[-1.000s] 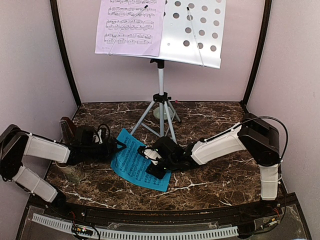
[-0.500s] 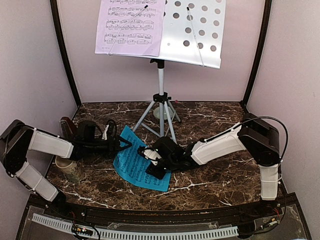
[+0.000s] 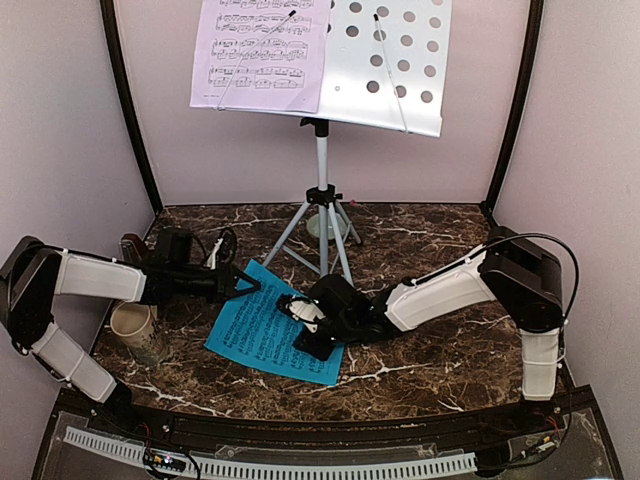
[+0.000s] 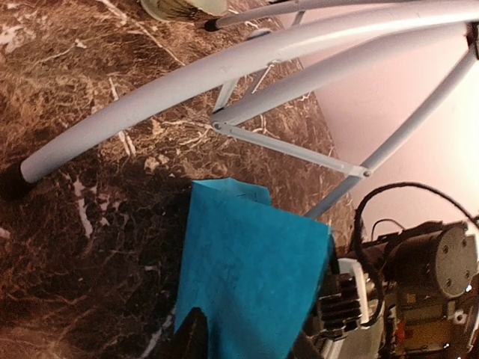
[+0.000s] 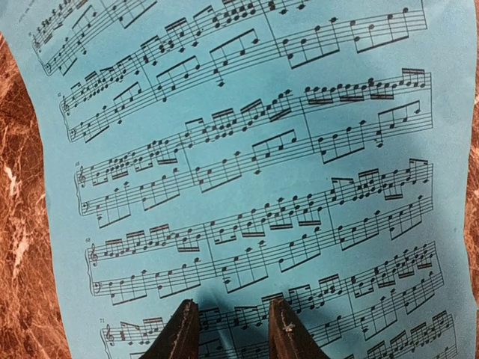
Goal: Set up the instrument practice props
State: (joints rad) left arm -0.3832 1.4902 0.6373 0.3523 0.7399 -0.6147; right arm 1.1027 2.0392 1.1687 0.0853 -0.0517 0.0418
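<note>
Marble table (image 3: pixel 430 240): both arms low, outstretched; left fingers (image 4: pixel 193 340) closing on blue sheet (image 3: pixel 265 335).

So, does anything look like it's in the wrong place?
Yes: the bright-blue sheet of music is down on the marble table by the music stand legs, not on its tray. The lilac sheet is up there, beside a bare half.

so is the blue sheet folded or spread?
Spread. The blue sheet lies opened as one page on the table; the right wrist view shows unbroken staves with no crease. The corner at the left gripper looks lifted.
</note>
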